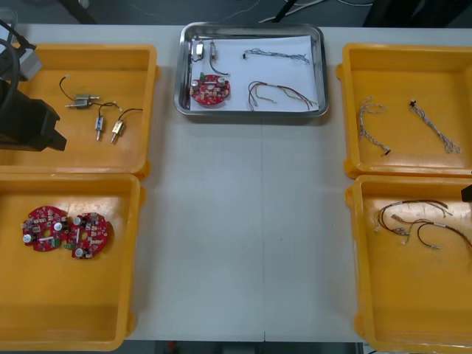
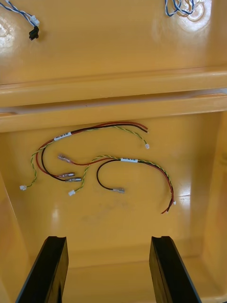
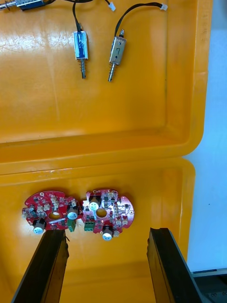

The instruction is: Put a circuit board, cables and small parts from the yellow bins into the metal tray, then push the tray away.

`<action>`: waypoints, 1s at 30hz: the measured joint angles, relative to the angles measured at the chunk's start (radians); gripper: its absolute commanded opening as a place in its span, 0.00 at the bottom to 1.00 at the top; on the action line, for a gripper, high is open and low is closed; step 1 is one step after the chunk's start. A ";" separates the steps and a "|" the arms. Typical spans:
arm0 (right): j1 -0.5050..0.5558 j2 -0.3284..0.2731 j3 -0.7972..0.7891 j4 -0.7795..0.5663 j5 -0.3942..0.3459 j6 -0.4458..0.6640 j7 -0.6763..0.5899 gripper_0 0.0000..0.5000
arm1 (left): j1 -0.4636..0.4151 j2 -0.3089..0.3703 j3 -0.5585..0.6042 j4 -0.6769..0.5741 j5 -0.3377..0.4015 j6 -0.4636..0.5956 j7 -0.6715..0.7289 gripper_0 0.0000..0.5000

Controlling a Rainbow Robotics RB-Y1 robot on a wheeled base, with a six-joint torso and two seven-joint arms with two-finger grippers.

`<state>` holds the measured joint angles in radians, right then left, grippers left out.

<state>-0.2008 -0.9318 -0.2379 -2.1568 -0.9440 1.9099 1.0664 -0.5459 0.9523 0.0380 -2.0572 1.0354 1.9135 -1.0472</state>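
The metal tray (image 1: 324, 66) stands at the table's far middle, white inside. It holds a red circuit board (image 1: 210, 90), small metal parts (image 1: 200, 50), a blue and white cable (image 1: 276, 54) and a red and yellow cable (image 1: 282, 94). My left gripper (image 3: 108, 236) is open above the near left bin (image 3: 156, 189), over two red circuit boards (image 3: 108, 215); the left arm (image 1: 26, 122) shows at the table's left edge. My right gripper (image 2: 109, 239) is open above the near right bin (image 2: 198, 142), short of the red and yellow cables (image 2: 94, 161).
The far left bin (image 1: 144, 88) holds small metal parts (image 1: 110, 129) on black cables. Blue and white cables (image 1: 435, 125) lie in the far right bin (image 1: 350, 110). Bare table (image 1: 243, 236) runs between the bins in front of the tray.
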 measured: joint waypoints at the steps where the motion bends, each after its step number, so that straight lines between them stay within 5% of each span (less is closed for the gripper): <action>1: 0.000 0.000 0.000 0.000 0.000 0.000 0.000 1.00 | 0.000 0.000 0.000 0.000 0.000 0.000 0.000 1.00; 30: 0.000 0.000 0.000 0.000 0.000 0.000 0.000 1.00 | 0.000 0.000 0.000 0.000 0.000 0.000 0.000 1.00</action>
<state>-0.2008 -0.9318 -0.2379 -2.1568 -0.9439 1.9099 1.0664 -0.5459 0.9524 0.0380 -2.0572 1.0354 1.9135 -1.0472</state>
